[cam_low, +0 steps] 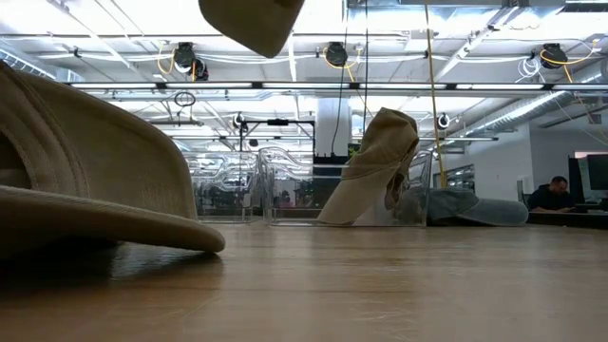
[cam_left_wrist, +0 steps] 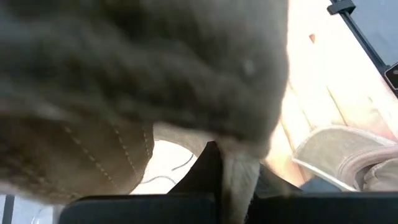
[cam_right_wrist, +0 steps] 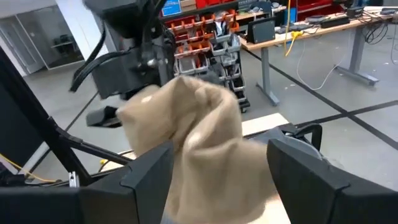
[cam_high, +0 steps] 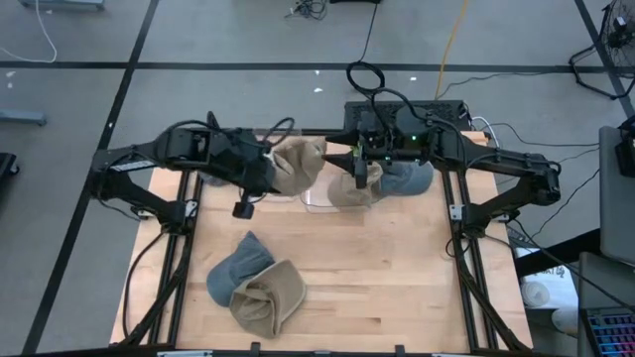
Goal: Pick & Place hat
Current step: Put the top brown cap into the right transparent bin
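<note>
My left gripper (cam_high: 270, 169) is shut on a tan hat (cam_high: 301, 161), which is lifted and shows at the top of the low view (cam_low: 252, 24). It fills the left wrist view (cam_left_wrist: 143, 74). My right gripper (cam_high: 357, 177) is open. Its fingers point at the lifted tan hat, high above a second tan hat (cam_right_wrist: 199, 149), which stands upright on its lower edge against a clear container (cam_low: 285, 190) at the far side of the table (cam_low: 375, 171). A blue-grey hat (cam_high: 409, 178) lies beside it. My left gripper pinches a fold of the tan hat's cloth (cam_left_wrist: 239, 168) between its two fingers. The hat is lifted clear of the table and bulges around and beyond the fingers. My right gripper: its fingers do not touch the standing tan hat.
A blue-grey hat (cam_high: 238, 266) and a tan cap (cam_high: 270, 297) lie together near the table's near left, the tan cap large in the low view (cam_low: 85, 180). Bare wood (cam_high: 397, 268) lies on the near right. A person sits far off in the room (cam_low: 551, 195).
</note>
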`<state>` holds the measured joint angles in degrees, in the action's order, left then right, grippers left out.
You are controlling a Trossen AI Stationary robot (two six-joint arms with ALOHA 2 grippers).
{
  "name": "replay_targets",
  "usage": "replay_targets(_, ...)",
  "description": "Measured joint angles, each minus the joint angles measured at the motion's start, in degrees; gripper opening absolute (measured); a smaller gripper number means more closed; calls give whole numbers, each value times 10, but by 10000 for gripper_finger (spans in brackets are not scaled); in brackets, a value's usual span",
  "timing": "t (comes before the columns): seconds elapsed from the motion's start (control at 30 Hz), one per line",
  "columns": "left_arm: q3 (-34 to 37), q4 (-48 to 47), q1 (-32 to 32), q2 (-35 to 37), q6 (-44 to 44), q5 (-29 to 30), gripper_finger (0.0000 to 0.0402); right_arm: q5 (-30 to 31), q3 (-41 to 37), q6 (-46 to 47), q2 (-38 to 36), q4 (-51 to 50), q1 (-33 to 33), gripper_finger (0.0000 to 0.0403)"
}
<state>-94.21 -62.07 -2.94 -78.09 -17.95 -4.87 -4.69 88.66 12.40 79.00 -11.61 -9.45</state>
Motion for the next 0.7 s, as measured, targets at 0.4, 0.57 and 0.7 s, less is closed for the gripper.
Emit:
replay_targets(0.4,-68,-9,28,-82,17,0,8,-61,0,25,-6,-53,0,247)
replay_targets(0.57,-99,-10,39,-111,17,0,8,-62,0,26,-6,-82,0,247)
replay_targets(0.7,-114,-13,53,-129,17,-1,8,-92,0,34,-6,-91,0,247)
